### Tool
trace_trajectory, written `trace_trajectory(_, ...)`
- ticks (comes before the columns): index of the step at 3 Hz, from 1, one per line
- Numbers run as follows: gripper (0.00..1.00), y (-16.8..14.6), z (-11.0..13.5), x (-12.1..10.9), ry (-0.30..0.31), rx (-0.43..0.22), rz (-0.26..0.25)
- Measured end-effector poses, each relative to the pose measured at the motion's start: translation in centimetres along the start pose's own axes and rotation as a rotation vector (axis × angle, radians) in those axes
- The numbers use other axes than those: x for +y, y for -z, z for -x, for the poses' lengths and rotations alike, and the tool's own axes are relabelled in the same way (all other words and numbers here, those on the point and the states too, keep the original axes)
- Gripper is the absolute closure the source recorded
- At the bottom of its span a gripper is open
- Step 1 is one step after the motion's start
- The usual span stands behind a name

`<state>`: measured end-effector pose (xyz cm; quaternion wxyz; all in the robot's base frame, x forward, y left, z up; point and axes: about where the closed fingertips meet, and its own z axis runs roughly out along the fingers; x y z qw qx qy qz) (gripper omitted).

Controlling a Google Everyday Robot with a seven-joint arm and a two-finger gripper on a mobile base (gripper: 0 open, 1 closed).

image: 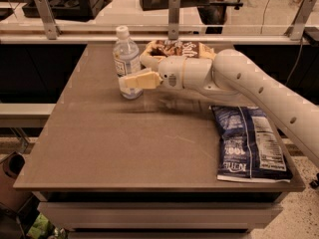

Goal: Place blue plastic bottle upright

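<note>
The blue plastic bottle (125,54) is clear and ribbed, with a white cap and a light label. It stands upright on the brown table (109,148) at the back, left of centre. My gripper (130,80) reaches in from the right and sits at the bottle's lower half, its cream tip crossing in front of the bottle. The white arm (249,91) stretches back to the right edge of the view. The bottle's base rests on the table top.
A brown snack bag (182,49) lies at the back behind my wrist. A flat dark-blue snack bag (249,143) lies at the front right under the arm. A rail with metal posts (173,14) runs behind the table.
</note>
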<state>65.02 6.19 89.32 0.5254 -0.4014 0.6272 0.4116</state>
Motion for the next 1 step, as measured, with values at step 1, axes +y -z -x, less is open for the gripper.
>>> trace_trajectory(1, 0.0, -0.01, 0.0, 0.01, 0.0, 0.0, 0.0)
